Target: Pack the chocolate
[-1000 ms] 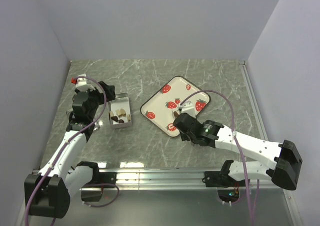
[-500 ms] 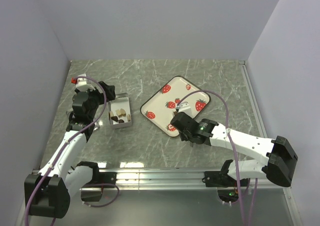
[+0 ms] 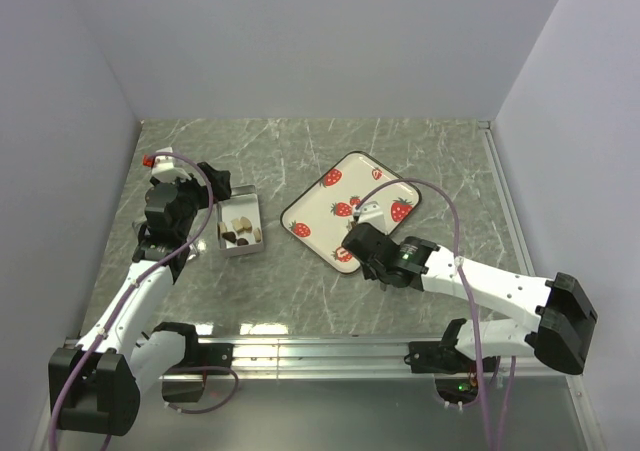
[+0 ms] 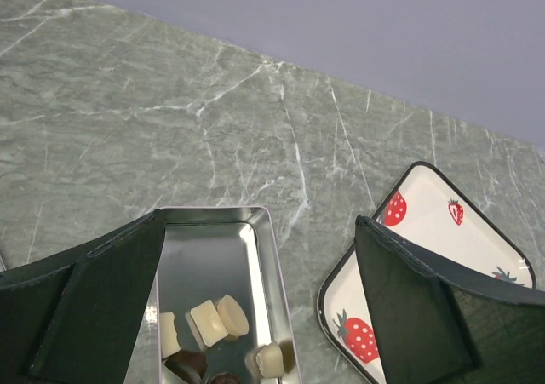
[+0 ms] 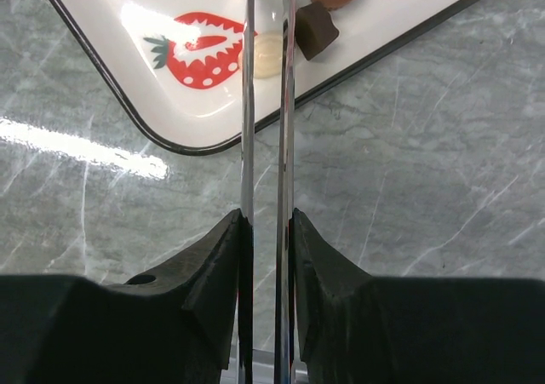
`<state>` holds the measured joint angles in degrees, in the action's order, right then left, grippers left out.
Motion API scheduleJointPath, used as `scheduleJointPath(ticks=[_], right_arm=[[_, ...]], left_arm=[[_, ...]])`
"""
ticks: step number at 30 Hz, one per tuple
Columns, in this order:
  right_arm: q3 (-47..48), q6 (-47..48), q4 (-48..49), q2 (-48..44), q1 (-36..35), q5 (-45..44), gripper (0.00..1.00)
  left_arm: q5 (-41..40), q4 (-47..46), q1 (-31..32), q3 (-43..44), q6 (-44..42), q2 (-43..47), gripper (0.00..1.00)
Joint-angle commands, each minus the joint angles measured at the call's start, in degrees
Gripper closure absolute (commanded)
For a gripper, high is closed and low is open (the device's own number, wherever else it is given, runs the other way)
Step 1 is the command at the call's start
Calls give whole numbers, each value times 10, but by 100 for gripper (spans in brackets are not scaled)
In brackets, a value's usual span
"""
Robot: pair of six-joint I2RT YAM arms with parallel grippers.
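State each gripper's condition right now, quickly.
Left gripper: open, empty.
Right gripper: jaws narrow above cream chocolate; grip cannot be told.

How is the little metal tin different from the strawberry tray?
The tin is small, deep-walled, bare shiny metal; the tray is wider, shallow and white, with printed strawberries and a dark rim. The tin holds a cluster of chocolates; on the tray, the right wrist view shows just three pieces near one edge. Both are rounded rectangles resting on the marble table.

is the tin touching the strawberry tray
Apart. The top view shows bare table between the tin and the strawberry tray; the left wrist view agrees.
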<state>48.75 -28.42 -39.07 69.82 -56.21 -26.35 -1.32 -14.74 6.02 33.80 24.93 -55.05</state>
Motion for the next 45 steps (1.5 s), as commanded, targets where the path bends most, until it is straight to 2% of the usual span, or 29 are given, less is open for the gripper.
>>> scheduleJointPath(ticks=[1, 10, 20, 34, 45], right_arm=[[35, 3, 9, -26, 5, -31, 71], [103, 42, 22, 3, 4, -27, 72], [214, 94, 36, 92, -26, -13, 72], [389, 185, 71, 251, -73, 68, 72], [458, 217, 72, 326, -80, 113, 69]], left_arm=[[9, -22, 2, 23, 2, 1, 1], [9, -22, 3, 23, 2, 1, 1], [6, -20, 6, 23, 0, 3, 1], [-3, -17, 9, 17, 2, 11, 1], [-8, -16, 13, 17, -1, 8, 1]])
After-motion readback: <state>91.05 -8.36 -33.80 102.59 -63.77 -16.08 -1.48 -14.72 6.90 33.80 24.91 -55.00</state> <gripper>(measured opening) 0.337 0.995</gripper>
